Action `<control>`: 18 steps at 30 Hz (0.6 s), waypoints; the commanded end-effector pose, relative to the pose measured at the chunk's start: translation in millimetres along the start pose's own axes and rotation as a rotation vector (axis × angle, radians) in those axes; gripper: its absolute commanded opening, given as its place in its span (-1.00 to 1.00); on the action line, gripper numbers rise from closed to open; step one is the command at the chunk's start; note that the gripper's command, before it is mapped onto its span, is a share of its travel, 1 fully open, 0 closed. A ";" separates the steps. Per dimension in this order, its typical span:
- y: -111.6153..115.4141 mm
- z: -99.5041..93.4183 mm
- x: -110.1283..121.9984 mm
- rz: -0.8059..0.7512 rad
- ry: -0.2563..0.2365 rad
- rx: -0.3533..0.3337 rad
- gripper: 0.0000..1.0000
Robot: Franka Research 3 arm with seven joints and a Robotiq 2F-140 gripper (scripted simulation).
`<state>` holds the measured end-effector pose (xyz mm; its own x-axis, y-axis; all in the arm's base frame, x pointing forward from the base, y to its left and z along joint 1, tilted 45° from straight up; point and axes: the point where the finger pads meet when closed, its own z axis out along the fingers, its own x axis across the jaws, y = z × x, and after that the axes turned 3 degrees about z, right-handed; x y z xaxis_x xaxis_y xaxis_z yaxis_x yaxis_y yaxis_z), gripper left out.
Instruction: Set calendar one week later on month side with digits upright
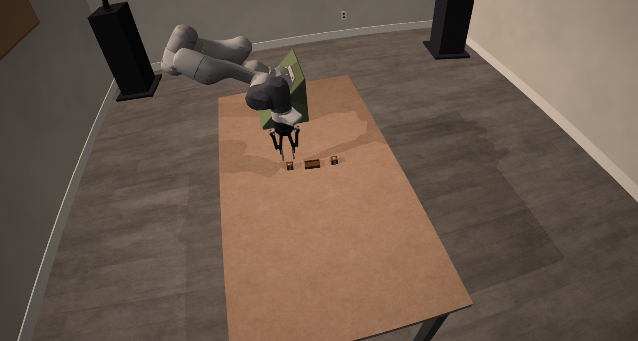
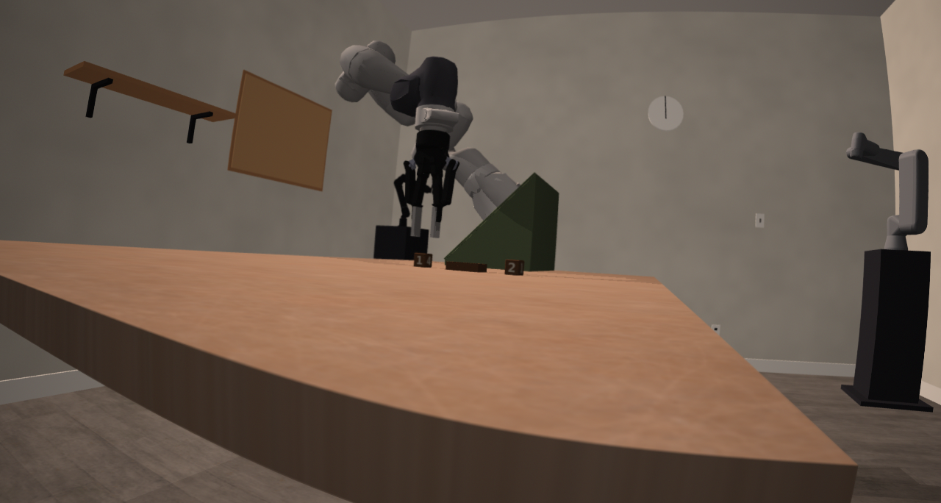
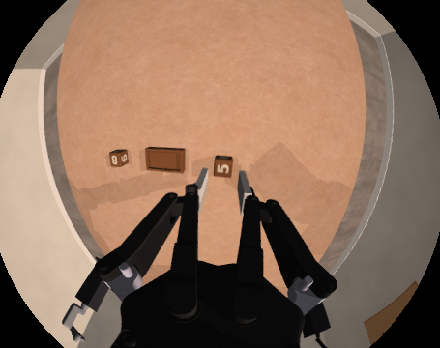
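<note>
A small empty brown tray [image 1: 312, 163] lies flat on the table, with one number cube on each side of it. The left cube [image 1: 289, 165] shows 1 toward the exterior camera [image 2: 422, 259] and 5 on top in the wrist view [image 3: 222, 165]. The right cube [image 1: 334, 160] shows 2 toward the exterior camera [image 2: 514, 267]. Both cubes stand on the table, outside the tray [image 3: 165, 159]. My gripper [image 1: 286, 153] hangs above and slightly behind the left cube, pointing down. Its fingers are narrowed but apart, with nothing between them.
A green wedge-shaped block [image 1: 289, 93] stands on the table behind the tray, close to my arm. Black pedestals stand on the floor beyond the table's far corners.
</note>
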<state>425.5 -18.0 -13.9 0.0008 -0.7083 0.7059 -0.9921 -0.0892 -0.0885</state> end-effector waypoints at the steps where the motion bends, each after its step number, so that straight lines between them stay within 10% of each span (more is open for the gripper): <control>1: -2.0 6.1 -1.0 0.016 -0.005 0.004 -0.44; 18: -2.0 23.7 -0.9 0.016 -0.005 0.004 -0.44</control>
<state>428.0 -32.9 -28.9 0.0013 -0.7084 0.7058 -0.9920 -0.0899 -0.0884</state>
